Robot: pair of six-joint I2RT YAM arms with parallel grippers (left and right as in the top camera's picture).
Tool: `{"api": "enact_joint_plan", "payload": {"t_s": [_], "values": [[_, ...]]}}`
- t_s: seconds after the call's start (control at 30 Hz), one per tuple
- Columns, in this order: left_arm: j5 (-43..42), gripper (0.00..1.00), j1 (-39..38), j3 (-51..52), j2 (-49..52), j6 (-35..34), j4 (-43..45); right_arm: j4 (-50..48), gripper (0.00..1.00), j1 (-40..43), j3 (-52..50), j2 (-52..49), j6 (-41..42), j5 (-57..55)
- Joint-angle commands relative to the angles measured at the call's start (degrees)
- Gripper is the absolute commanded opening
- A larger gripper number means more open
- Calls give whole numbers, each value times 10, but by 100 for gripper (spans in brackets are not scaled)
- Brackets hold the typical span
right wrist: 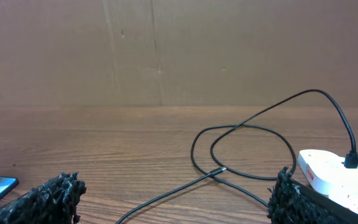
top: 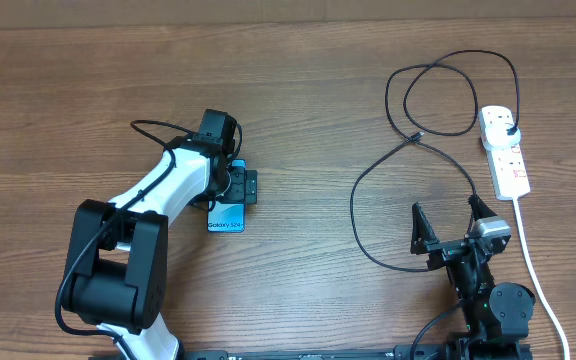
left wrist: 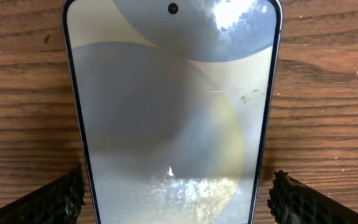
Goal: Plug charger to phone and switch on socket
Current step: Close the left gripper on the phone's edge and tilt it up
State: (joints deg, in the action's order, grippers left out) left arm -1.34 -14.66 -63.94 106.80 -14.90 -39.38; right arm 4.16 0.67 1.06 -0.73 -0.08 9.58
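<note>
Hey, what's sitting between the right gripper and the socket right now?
Only a curve of the charger cable crosses the stretch between the right gripper and the socket. The overhead view shows it best.

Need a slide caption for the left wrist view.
Open left gripper straddles the lit phone, face up on the wooden table.

Phone [left wrist: 173,112]: pale grey-blue screen, overlapping cream and lighter-blue curved shapes, dark navy rim. Table [top: 298,90]: mid-brown, streaked wood grain. Charger [top: 354,200]: black cable, white plug block. Socket [top: 505,155]: white, red switch markings; cord [top: 533,260] white. Left arm [top: 163,185]: white shell, black joints. Wall [right wrist: 166,50]: plain tan.
</note>
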Motion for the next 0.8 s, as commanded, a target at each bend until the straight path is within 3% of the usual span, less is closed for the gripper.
{"api": "enact_joint_plan", "payload": {"t_s": [0.0,0.53,0.77], "values": [[-21,100,-4,24,26,-10,-11,-2,100,-3,-6,4,-4,-5],[6,100,-42,28,31,-36,-14,-2,100,-3,-6,4,-4,-6],[9,100,-41,28,87,-70,2,-2,100,-3,-6,4,-4,-5]]}}
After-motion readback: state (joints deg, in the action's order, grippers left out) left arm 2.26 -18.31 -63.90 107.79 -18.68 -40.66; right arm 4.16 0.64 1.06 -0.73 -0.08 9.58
